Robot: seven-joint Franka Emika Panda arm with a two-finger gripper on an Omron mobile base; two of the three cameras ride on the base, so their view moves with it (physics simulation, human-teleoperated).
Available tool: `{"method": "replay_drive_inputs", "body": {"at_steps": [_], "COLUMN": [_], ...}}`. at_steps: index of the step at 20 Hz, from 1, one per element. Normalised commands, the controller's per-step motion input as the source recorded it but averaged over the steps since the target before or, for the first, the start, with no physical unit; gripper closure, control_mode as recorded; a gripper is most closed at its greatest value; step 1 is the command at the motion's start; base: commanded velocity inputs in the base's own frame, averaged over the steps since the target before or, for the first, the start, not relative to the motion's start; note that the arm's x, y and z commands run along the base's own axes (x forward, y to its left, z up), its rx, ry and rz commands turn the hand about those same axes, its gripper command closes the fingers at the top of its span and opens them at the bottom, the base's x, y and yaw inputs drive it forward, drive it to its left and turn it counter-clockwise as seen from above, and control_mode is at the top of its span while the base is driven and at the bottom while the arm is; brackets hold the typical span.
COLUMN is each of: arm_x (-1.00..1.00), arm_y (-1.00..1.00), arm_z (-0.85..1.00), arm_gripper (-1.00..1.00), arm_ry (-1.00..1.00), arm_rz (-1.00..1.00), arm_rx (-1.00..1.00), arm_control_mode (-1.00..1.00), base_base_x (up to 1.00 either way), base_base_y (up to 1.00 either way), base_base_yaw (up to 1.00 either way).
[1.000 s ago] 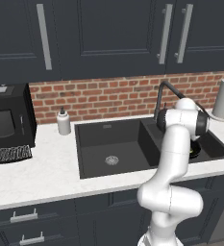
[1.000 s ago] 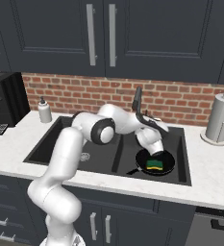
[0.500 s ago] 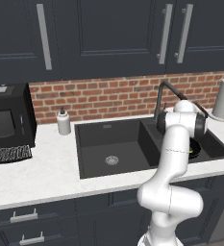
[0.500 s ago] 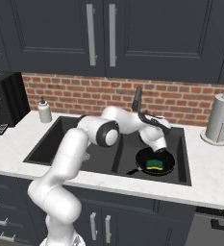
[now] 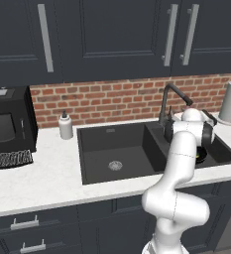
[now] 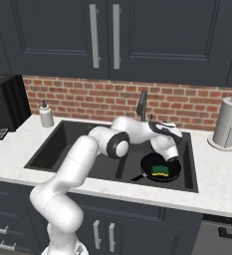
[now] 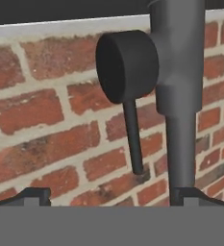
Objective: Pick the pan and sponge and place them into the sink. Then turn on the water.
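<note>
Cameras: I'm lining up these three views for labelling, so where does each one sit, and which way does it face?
Left base view: behind the arm's left, looking forward and down at the sink and faucet; the white arm rises at lower right.
Right base view: behind its right, same sink; the arm rises at lower left, and the sponge lies in the pan.
Hand view: on the hand, facing the brick wall, faucet and lever; open claw tips at bottom.
Shared: both base views show the soap dispenser.
</note>
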Motion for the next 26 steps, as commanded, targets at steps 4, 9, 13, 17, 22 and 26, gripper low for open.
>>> {"method": "replay_drive_inputs", "body": {"at_steps": [4, 9, 13, 17, 22, 26], "arm_x": [0.01, 0.11, 0.13, 0.24, 0.47, 0.43], "arm_y": [0.02, 0.09, 0.08, 0.03, 0.00, 0.00], "arm_z": [-0.04, 0.00, 0.00, 0.00, -0.01, -0.13], "arm_gripper": [-1.00, -1.00, -1.00, -1.00, -1.00, -1.00], "arm_ry": [-0.09, -0.08, -0.04, 0.00, 0.01, 0.07], "arm_rz": [-0.04, -0.06, -0.04, -0.02, -0.01, -0.02], "arm_rx": [-0.06, -0.09, -0.11, -0.10, -0.04, -0.01], "arm_control_mode": [-1.00, -1.00, -1.00, -1.00, -1.00, -1.00], "base_base_x": [0.00, 0.00, 0.00, 0.00, 0.00, 0.00], "base_base_y": [0.00, 0.00, 0.00, 0.00, 0.00, 0.00], "base_base_yaw": [0.00, 0.00, 0.00, 0.00, 0.00, 0.00]}}
